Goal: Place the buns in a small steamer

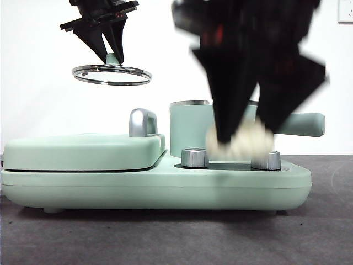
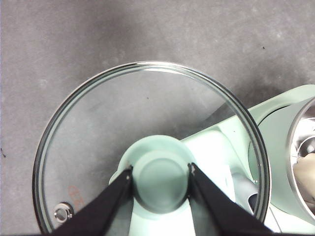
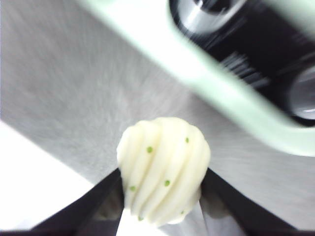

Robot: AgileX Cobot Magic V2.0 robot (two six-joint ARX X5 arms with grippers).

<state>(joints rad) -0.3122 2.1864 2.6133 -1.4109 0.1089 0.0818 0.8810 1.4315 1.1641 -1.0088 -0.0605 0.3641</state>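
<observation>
The ridged bun (image 3: 163, 147), cream-white with tiny green flecks, is clamped in my right gripper (image 3: 162, 173). In the front view that bun (image 1: 242, 144) hangs blurred in the right gripper (image 1: 244, 134), in front of the small steamer (image 1: 190, 126), low over the appliance's knobs. My left gripper (image 2: 161, 169) is shut on the green knob (image 2: 160, 184) of the steamer's glass lid (image 2: 123, 113). It holds the lid (image 1: 112, 74) high at the left in the left gripper (image 1: 113, 57). A pale cream shape (image 2: 306, 169) lies inside the open pot (image 2: 295, 132); it may be the other bun.
The steamer sits on a mint-green appliance base (image 1: 154, 190) beside a flat lidded griddle (image 1: 83, 150) with a chrome handle (image 1: 142, 122). Two steel knobs (image 1: 194, 157) stand on the front. The pot's straight handle (image 1: 304, 124) points right. Dark grey table (image 1: 165, 237) lies in front.
</observation>
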